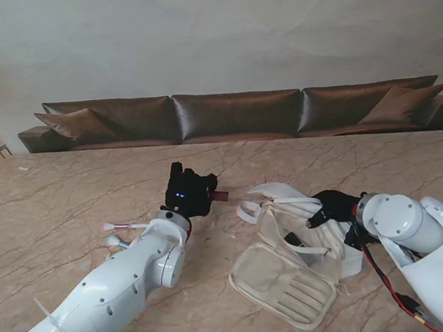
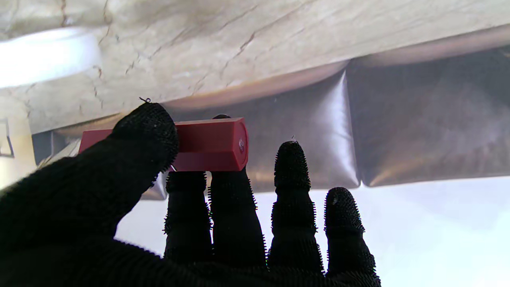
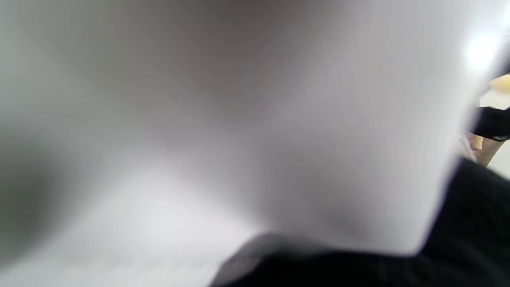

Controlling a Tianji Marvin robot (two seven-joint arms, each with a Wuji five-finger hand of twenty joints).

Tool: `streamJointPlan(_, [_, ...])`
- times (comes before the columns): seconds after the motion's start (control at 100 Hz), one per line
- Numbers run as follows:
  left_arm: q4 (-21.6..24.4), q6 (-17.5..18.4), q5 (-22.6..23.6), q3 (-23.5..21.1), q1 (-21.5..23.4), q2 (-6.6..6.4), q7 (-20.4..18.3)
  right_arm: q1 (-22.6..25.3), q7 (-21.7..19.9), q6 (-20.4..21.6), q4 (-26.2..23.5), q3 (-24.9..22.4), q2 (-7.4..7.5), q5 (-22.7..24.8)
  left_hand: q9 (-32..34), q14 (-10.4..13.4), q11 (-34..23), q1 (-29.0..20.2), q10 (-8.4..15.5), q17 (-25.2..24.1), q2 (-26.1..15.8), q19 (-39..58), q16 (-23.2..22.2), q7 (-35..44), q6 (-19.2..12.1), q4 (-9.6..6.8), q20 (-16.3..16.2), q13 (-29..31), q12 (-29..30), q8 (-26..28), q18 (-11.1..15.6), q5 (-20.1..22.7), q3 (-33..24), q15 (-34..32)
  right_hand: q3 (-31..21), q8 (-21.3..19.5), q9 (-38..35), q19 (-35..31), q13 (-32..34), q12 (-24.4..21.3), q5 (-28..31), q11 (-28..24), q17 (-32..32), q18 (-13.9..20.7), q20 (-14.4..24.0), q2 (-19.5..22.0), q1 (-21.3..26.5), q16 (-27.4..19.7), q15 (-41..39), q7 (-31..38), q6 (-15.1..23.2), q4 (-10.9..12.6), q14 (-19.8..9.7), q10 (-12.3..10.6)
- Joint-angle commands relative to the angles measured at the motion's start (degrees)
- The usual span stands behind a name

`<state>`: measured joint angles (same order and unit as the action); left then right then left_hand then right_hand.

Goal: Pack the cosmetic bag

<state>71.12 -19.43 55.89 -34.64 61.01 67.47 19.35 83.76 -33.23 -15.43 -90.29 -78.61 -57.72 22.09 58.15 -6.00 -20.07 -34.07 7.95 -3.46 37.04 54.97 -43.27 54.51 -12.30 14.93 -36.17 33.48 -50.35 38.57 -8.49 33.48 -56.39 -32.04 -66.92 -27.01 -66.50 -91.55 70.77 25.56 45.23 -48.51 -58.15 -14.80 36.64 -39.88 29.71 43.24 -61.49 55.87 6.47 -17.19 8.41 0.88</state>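
Note:
A cream cosmetics bag (image 1: 294,265) lies unzipped on the marble table, its lid flap spread toward me with inner slots showing. My right hand (image 1: 334,206), in a black glove, grips the bag's far right wall; the right wrist view is filled by blurred white fabric (image 3: 239,119). My left hand (image 1: 189,191) hovers to the bag's left, part open, with a red lipstick tube (image 2: 207,143) pinched between thumb and fingers, whose end pokes out toward the bag (image 1: 220,196).
Two small brushes or applicators (image 1: 121,227) with pink and white tips lie on the table beside my left forearm. A brown leather sofa (image 1: 240,113) runs along the table's far edge.

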Motion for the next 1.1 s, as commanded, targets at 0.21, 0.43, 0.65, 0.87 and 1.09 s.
streamJointPlan(0.21, [9.0,1.5,4.8,-2.9,7.1,-1.09,5.2,-0.7,0.0,0.2,-0.4,0.4,-0.26,-0.1,3.2,0.0,-0.8,-4.3,0.4,-0.8,-2.5,1.4,-0.9,4.8,-5.6,-0.52,0.2,1.3,-2.3,3.4,0.0,5.1,-2.5,-0.1,-5.4,-1.8,-2.8,-5.2,4.2,0.6,4.4,-2.6,-1.9,0.8,0.3,5.8,5.6,1.3,-5.3,2.9,11.5,1.9,-2.6,-1.2])
streamJointPlan(0.43, [12.6,3.3,8.4,-2.1,10.0,-1.52,10.0,-1.2,0.3,0.2,0.0,1.1,-0.35,-0.3,4.1,-0.1,-0.6,-4.1,0.1,-0.9,-2.4,1.2,-1.0,4.2,-5.8,-0.72,0.2,2.1,-3.0,3.0,-0.3,5.8,-2.3,0.4,-5.4,-1.8,-2.7,-5.2,4.2,0.6,4.5,-2.6,-2.0,0.8,0.3,5.8,5.6,1.3,-5.3,2.9,11.4,1.9,-2.7,-1.2])
streamJointPlan(0.65, [12.0,4.1,8.3,2.0,9.3,-0.78,12.3,-1.5,0.7,0.4,0.0,1.5,-0.47,-0.6,5.1,-0.6,-0.8,-3.9,-0.5,-1.0,-1.7,1.1,-1.6,3.7,-4.8,-1.06,0.0,3.2,-3.6,2.3,-1.0,6.9,-2.8,0.2,-5.4,-1.7,-2.8,-5.2,4.2,0.6,4.4,-2.6,-2.0,0.8,0.3,5.7,5.7,1.3,-5.4,2.9,11.2,2.0,-2.7,-1.1])
streamJointPlan(0.87, [10.9,3.6,8.0,6.0,8.0,0.4,14.7,-1.6,0.9,0.7,0.1,1.6,-0.54,-0.8,5.3,-0.8,-1.0,-3.6,-0.9,-1.0,-1.4,1.2,-2.2,3.7,-4.2,-1.2,-0.2,3.4,-4.2,1.2,-1.2,7.2,-2.9,-0.1,-5.4,-1.4,-2.8,-5.2,4.2,0.6,4.5,-2.6,-2.1,0.7,0.3,5.6,5.7,1.3,-5.5,2.8,11.1,1.9,-2.7,-1.0])
streamJointPlan(1.09, [9.7,1.7,8.6,9.8,5.6,1.56,15.5,-1.3,1.2,1.1,0.0,1.5,-0.58,-0.9,5.5,-0.9,-1.3,-3.5,-1.0,-1.1,-1.3,1.2,-2.9,3.9,-4.4,-1.32,-0.4,3.7,-4.5,0.0,-1.4,7.6,-2.8,-0.7,-5.5,-1.3,-2.9,-5.2,4.2,0.6,4.5,-2.6,-2.2,0.8,0.2,5.5,5.6,1.4,-5.6,2.9,11.1,1.9,-2.7,-1.0])
